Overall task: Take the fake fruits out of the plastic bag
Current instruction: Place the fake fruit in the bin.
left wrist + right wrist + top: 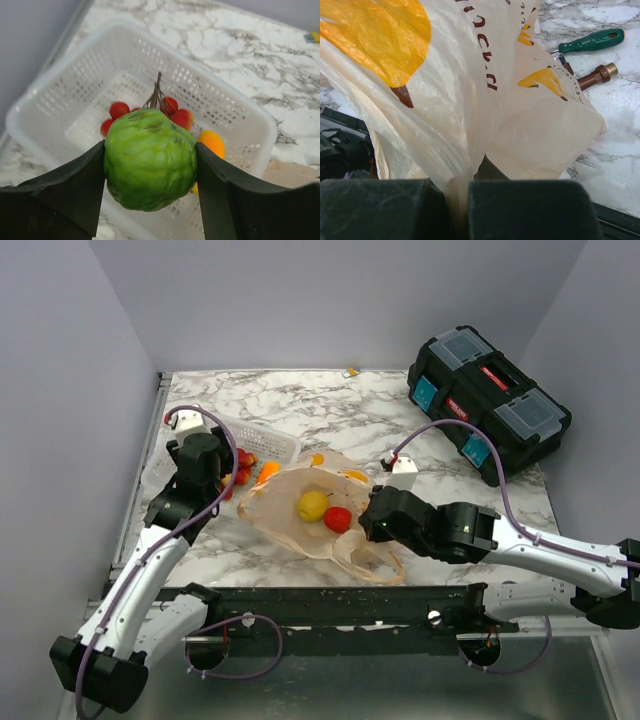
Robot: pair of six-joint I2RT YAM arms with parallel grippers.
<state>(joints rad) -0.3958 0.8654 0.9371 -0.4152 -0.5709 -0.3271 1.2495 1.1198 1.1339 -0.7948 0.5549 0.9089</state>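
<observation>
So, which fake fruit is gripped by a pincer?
The bumpy green round plastic fruit, clamped in the left pincer. The yellow plastic lemon and small red fruit lie loose in the peach plastic bag.

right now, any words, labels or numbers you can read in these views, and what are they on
plastic bag: dark brown printed letters, sideways and broken by folds, no whole word readable
black toolbox: red label on the lid, too small to read
no other text visible

Reaches forward with the left hand [150, 165], fingers parted in a grip; pinches the right hand [461, 200] shut, arm angled inward.
</observation>
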